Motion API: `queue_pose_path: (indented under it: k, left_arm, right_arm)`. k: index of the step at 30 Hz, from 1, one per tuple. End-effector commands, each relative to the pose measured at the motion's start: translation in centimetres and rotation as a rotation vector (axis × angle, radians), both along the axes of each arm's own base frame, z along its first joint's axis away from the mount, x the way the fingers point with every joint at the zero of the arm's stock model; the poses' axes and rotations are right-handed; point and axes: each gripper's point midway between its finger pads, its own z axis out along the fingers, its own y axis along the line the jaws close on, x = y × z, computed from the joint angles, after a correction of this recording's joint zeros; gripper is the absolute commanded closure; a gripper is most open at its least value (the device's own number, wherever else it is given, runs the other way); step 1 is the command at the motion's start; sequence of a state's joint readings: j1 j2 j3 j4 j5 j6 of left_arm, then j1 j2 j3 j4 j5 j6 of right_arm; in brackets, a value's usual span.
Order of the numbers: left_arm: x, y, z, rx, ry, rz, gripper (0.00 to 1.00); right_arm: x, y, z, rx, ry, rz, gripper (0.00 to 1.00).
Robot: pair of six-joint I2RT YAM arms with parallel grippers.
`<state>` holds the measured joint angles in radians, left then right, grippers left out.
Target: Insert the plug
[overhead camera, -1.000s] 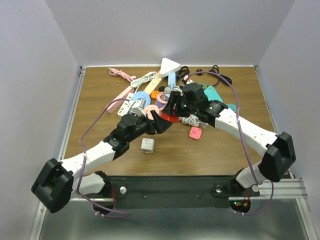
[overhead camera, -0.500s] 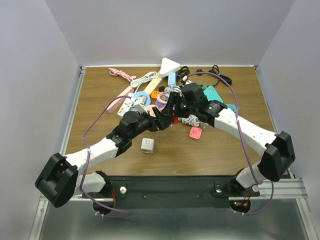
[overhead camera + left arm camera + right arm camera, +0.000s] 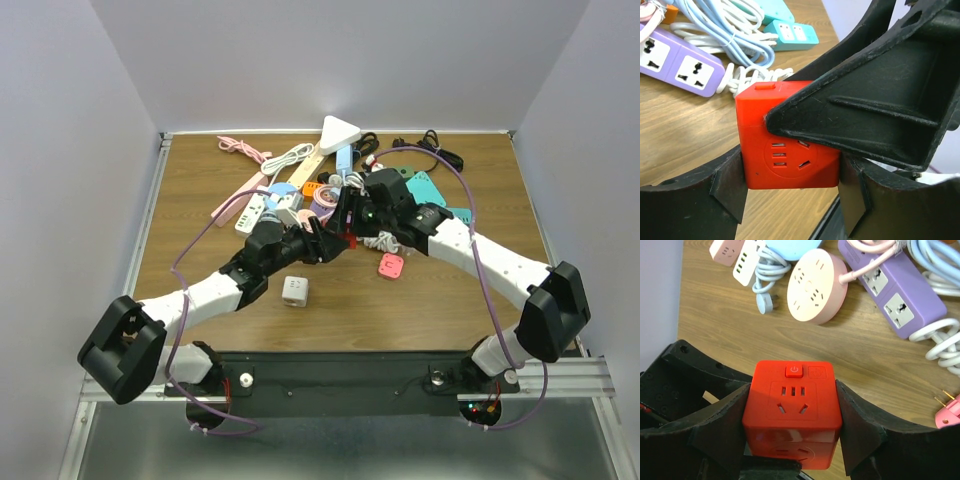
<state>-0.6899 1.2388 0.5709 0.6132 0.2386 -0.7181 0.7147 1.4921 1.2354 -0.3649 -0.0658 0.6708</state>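
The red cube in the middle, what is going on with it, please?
Both arms have hold of one red socket cube over the wooden table. The right gripper is clamped on its sides, and the left gripper has a pad against each side too. The cube's visible sockets are empty, so no plug is in yet. A pile of power strips lies behind.

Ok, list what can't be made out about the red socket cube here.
- Top view: the red socket cube is almost hidden between left hand and right hand.
- Left wrist view: the right hand's finger covers its upper right corner.
- Right wrist view: a black part hides some of its lower face.
- Plug: none held; which one is unclear.
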Motion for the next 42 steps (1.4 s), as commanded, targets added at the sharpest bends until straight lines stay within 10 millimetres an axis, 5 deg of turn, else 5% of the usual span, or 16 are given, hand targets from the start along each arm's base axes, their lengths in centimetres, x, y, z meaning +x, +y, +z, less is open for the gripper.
queue_pose_path:
  k: [1, 7, 9, 26, 35, 42]
  left_arm:
    - [0.9, -0.2, 3.1, -0.004, -0.183, -0.015, 1.00]
    - [-0.2, -0.2, 2.1, 0.097, -0.302, -0.112, 1.00]
    - [-0.6, -0.1, 2.4, 0.111, -0.346, -0.136, 1.00]
    - [-2.5, 0.5, 2.8, 0.235, -0.513, -0.253, 1.00]
    - [-3.5, -0.2, 2.0, 0.261, -0.503, -0.298, 1.00]
    - [-3.5, -0.3, 2.2, 0.265, -0.503, -0.277, 1.00]
  right_arm:
    - [-2.4, 0.9, 0.4, 0.049, 0.027, 0.085, 0.81]
    - [-3.4, 0.1, 0.1, 0.019, 0.043, 0.116, 0.39]
    - [-3.7, 0.1, 0.2, 0.013, 0.049, 0.135, 0.34]
    - [-5.3, 1.1, -0.3, 0.033, 0.151, 0.339, 0.22]
    - [-3.5, 0.3, 1.3, 0.053, 0.111, 0.299, 0.22]
    - [-4.1, -0.1, 1.0, 0.078, 0.144, 0.329, 0.30]
